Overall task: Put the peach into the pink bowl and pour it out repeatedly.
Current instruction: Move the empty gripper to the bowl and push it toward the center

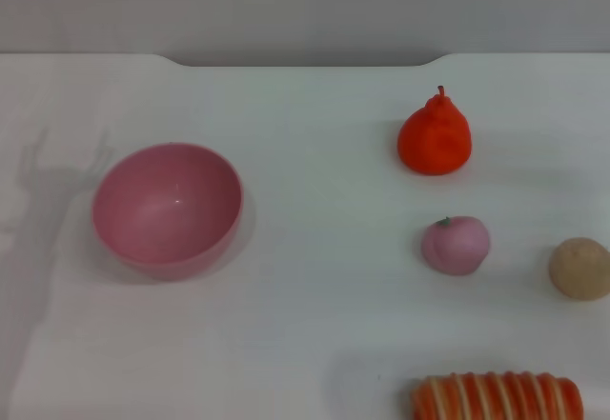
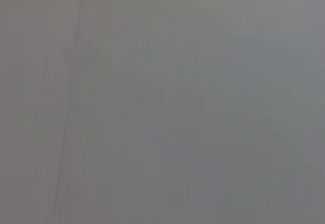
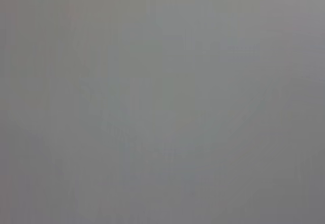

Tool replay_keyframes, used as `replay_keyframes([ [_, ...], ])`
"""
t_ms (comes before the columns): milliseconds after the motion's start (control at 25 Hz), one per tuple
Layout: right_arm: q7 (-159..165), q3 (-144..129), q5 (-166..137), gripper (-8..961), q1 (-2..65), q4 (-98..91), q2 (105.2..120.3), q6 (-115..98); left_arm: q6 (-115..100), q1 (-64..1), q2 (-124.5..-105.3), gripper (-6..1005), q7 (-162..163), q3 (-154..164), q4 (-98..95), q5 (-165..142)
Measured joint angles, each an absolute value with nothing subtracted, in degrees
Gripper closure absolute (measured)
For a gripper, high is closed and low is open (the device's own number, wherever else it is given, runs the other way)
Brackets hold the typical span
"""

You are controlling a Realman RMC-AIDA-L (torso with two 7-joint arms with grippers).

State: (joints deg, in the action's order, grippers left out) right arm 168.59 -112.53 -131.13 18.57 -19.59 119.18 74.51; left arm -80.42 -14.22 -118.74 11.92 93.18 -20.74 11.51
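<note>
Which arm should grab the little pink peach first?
Probably the right: the peach lies on the robot's right side of the table, the pink bowl on its left. Neither arm is in view.

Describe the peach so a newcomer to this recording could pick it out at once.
On the white table, look to the robot's right, away from the pink bowl. The peach lies just nearer than the orange-red pear, beside the beige ball. It alone is pale pink, with a tiny green stem spot.
</note>
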Motion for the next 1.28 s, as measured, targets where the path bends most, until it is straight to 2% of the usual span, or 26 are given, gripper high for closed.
replay_keyframes([
  [320, 168.74, -113.11, -131.24, 367, 18.72, -19.85, 119.19, 73.81, -79.52, -14.13, -117.96, 167, 20.45, 93.05, -21.39, 11.25],
  [360, 168.77, -113.18, -131.25, 367, 18.68, -19.87, 119.21, 73.79, -79.11, -14.16, -116.90, 167, 26.67, 93.04, -22.66, 9.98],
  [480, 168.81, -113.60, -131.25, 367, 18.61, -19.86, 119.26, 73.73, -78.85, -14.22, -116.19, 168, 30.18, 92.96, -23.36, 9.03],
  [520, 168.81, -113.75, -131.25, 367, 18.61, -19.84, 119.26, 73.72, -78.47, -14.32, -115.26, 169, 34.70, 92.82, -24.33, 7.68],
  [560, 168.83, -113.85, -131.24, 367, 18.61, -19.79, 119.27, 73.71, -77.33, -15.05, -111.71, 169, 48.09, 92.52, -27.84, 2.25],
  [600, 168.85, -113.90, -131.27, 367, 18.64, -19.73, 119.27, 73.66, -77.22, -15.28, -110.86, 169, 50.76, 92.43, -28.72, 0.54],
  [640, 168.89, -113.91, -131.36, 367, 18.69, -19.70, 119.27, 73.49, -77.22, -15.28, -110.86, 170, 50.76, 92.43, -28.72, 0.54],
  [680, 168.92, -113.90, -131.43, 366, 18.77, -19.69, 119.26, 73.27, -76.99, -15.89, -109.26, 170, 55.73, 92.08, -30.46, -2.90],
  [720, 168.94, -113.91, -131.50, 366, 18.82, -19.72, 119.27, 72.97, -76.99, -15.89, -109.26, 171, 55.73, 92.08, -30.46, -2.90],
  [760, 168.95, -113.91, -131.55, 366, 18.87, -19.80, 119.27, 72.66, -76.68, -17.45, -106.54, 171, 67.23, 88.07, -34.52, -13.79],
  [800, 168.96, -113.90, -131.56, 366, 18.90, -19.88, 119.26, 72.41, -76.68, -17.45, -106.54, 171, 67.23, 88.07, -34.52, -13.79],
  [880, 168.97, -113.98, -131.58, 366, 18.98, -19.88, 119.23, 72.19, -75.82, -19.15, -105.20, 172, 81.04, 78.17, -40.69, -30.98],
  [960, 168.97, -114.26, -131.58, 366, 19.04, -19.87, 119.22, 72.13, -75.82, -19.15, -105.20, 173, 81.04, 78.17, -40.69, -30.98],
  [1000, 168.98, -114.42, -131.59, 366, 19.08, -19.86, 119.22, 72.11, -74.48, -21.06, -104.44, 173, 94.56, 69.22, -48.22, -49.76],
  [1120, 168.99, -114.72, -131.58, 366, 19.23, -19.65, 119.18, 72.07, -73.90, -22.21, -104.24, 175, 103.14, 64.71, -53.01, -59.69],
  [1200, 168.99, -115.02, -131.58, 366, 19.37, -19.49, 119.13, 71.96, -73.87, -24.69, -104.27, 175, 119.12, 57.47, -63.30, -80.11],
  [1280, 169.00, -115.31, -131.58, 366, 19.45, -19.39, 119.11, 71.86, -74.82, -25.64, -104.46, 176, 124.47, 55.67, -67.51, -88.03],
])
